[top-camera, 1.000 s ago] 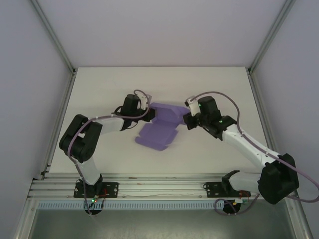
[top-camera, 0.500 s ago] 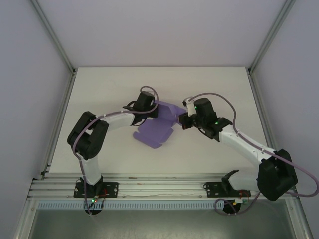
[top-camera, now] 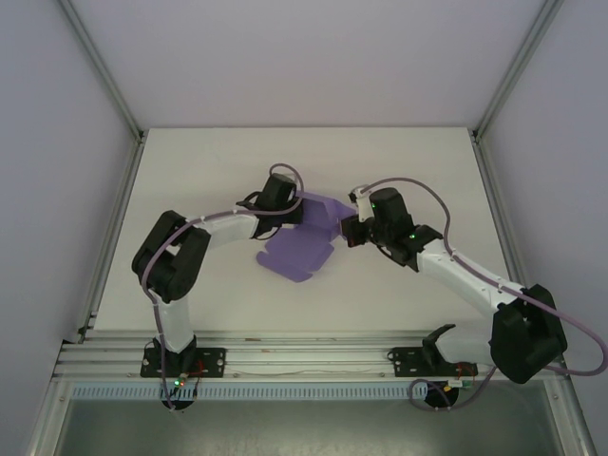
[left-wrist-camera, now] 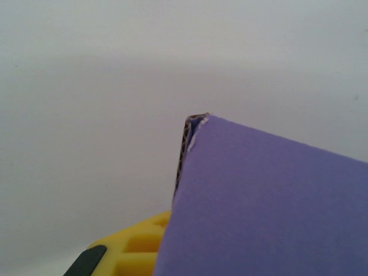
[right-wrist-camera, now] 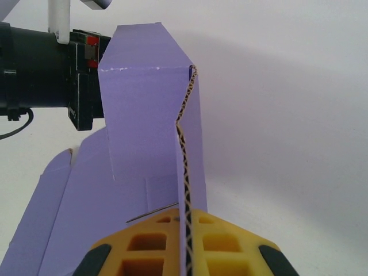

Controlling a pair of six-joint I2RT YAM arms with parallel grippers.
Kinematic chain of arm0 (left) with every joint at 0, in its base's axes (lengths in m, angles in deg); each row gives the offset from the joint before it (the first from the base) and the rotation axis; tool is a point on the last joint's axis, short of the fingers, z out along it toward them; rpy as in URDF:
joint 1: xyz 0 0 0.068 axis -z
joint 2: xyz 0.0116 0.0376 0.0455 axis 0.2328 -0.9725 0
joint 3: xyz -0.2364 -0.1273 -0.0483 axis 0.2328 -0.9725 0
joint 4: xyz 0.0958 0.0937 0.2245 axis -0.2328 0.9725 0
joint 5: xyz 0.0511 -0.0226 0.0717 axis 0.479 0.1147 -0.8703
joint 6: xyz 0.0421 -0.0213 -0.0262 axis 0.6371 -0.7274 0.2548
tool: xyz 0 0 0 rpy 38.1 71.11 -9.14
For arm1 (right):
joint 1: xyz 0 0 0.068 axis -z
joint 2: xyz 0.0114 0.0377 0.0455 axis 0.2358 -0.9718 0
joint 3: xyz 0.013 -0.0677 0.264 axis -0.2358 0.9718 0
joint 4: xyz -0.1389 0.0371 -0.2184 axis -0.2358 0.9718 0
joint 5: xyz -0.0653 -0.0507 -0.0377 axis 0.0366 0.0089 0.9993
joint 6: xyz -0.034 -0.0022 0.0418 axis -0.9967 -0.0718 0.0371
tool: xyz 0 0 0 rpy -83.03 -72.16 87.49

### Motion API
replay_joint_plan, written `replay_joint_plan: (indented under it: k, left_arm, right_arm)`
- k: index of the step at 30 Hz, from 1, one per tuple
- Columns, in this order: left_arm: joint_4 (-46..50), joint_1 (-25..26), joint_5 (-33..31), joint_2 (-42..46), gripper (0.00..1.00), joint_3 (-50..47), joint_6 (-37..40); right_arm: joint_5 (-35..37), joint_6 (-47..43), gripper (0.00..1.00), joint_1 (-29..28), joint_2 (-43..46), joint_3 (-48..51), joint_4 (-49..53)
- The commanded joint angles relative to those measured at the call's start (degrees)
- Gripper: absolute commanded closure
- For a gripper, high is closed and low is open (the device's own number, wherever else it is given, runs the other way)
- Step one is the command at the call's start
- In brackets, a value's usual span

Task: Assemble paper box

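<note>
I see one white table (top-camera: pixel 190 171) and one purple paper box (top-camera: pixel 299 252) near its middle, a partly folded sheet with one flat panel toward 7 o'clock and one raised wall at the far end. Two grippers meet it. The left gripper (top-camera: pixel 290 211) is at the box's 11 o'clock, and card (left-wrist-camera: pixel 276 201) covers its yellow finger (left-wrist-camera: pixel 138 247), so I cannot tell its grip. The right gripper (right-wrist-camera: pixel 184 241), at 3 o'clock, pinches the raised wall's corrugated edge (right-wrist-camera: pixel 185 172).
</note>
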Motion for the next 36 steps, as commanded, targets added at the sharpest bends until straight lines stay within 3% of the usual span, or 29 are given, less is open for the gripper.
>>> replay_joint_plan:
  k: [1, 5, 13, 19, 29, 33, 36]
  left_arm:
    - [-8.18, -2.41, 8.57, 1.39, 0.82, -4.4, 0.95]
    - [-8.9, -2.59, 10.62, 1.84, 0.79, -4.81, 1.95]
    - [-10.42, -3.03, 14.52, 2.94, 0.58, -6.86, 4.07]
    - [-7.81, -3.93, 10.18, 3.97, 0.53, -7.69, 5.34]
    - [-9.91, -5.42, 12.88, 7.93, 0.45, -11.08, 7.12]
    - [-11.44, -5.99, 17.74, 10.84, 0.26, -14.15, 9.43]
    - [-12.93, -6.16, 21.13, 12.59, 0.22, -15.98, 9.78]
  right_arm:
    - [-1.87, -0.07, 1.0, -0.42, 1.13, 0.16, -3.03]
    - [-1.59, -1.79, 1.0, -0.14, -0.8, 1.52, -4.5]
    - [-2.38, -3.39, 1.0, 0.44, -3.65, 1.46, -3.49]
    - [-1.96, -4.25, 1.0, 0.75, -2.44, 1.48, -2.48]
    - [-1.17, -4.89, 1.0, 1.03, -2.4, 1.35, -1.16]
    - [-1.16, -5.22, 1.0, 1.23, -2.88, 1.22, -0.59]
    - [-1.62, -5.28, 1.0, 1.32, -3.21, 1.28, -0.77]
